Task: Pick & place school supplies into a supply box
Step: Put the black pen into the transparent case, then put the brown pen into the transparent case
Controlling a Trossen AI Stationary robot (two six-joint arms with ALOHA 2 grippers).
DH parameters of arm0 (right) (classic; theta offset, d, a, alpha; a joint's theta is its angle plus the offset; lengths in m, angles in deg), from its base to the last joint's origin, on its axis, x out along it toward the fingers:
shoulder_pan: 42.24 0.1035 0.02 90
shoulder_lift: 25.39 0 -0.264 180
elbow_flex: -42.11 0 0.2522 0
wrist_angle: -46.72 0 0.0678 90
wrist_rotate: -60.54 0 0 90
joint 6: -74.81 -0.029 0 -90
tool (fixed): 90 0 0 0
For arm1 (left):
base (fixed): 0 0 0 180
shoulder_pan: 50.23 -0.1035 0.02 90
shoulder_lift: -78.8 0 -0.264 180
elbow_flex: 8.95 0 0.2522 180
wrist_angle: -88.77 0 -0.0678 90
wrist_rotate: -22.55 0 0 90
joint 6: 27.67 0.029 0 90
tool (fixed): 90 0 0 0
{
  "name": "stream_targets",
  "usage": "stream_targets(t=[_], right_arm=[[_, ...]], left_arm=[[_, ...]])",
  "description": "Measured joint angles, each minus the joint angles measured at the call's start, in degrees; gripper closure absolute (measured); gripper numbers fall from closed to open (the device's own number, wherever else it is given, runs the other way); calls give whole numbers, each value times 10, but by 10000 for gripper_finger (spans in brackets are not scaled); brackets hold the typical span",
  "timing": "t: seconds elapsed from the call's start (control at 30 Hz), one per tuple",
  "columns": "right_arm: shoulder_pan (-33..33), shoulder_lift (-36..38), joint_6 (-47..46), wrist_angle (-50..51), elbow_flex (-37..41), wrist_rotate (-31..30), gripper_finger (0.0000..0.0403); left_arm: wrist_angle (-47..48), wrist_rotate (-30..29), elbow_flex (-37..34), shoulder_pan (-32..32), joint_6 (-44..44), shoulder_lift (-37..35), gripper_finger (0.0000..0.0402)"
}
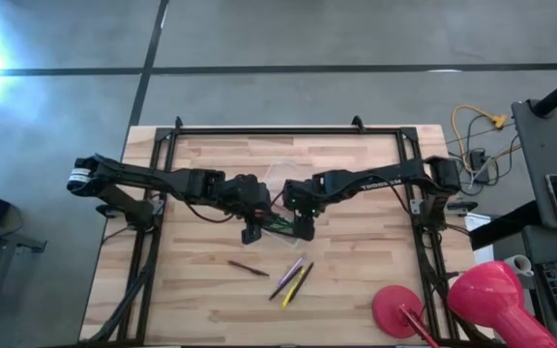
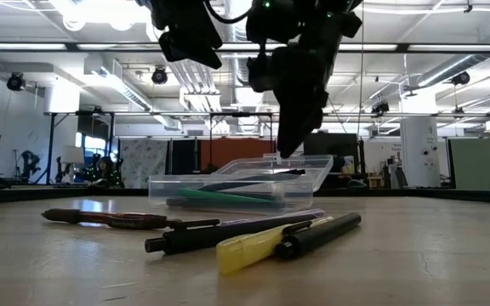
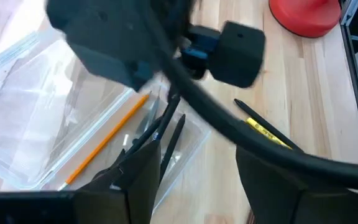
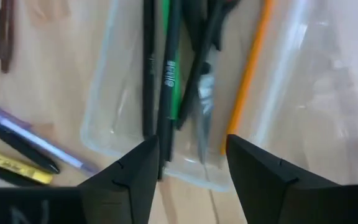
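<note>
The clear supply box (image 1: 277,180) sits at the table's middle, its lid (image 3: 17,106) folded open beside it. Inside lie a green pen (image 4: 168,74), an orange pencil (image 4: 247,74) and dark pens (image 4: 148,68). My right gripper (image 4: 191,168) hangs open just above the box's near end (image 2: 286,144), fingers pointing steeply down, nothing between them. My left gripper (image 3: 197,193) hovers open over the box's left side, higher up. On the table in front lie a dark brown pen (image 1: 248,268) and a lilac pen (image 4: 36,146), a yellow pen (image 2: 258,246) and a black pen (image 2: 321,234) together.
Two big pink-red round objects (image 1: 486,295) (image 1: 404,311) stand at the near right corner. The black frame rails (image 1: 153,193) run along the table's left, right and far sides. Bare wood lies between the loose pens and the near edge.
</note>
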Motion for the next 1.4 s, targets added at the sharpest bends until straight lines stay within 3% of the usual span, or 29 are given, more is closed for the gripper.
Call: stream_targets(t=[0.5,0.8,1.0,1.4], right_arm=[[4,-86,-4,-40,-7,51,239],[2,-1,-8,-60,-9,-49,246],[8,52,-21,-50,-8,-53,248],[65,77,-83,57,5,-77,266]], left_arm=[[-1,1,0,0,0,0,208],[-4,-2,0,0,0,0,208],[-12,-2,0,0,0,0,208],[-152,-1,3,0,-33,-1,208]])
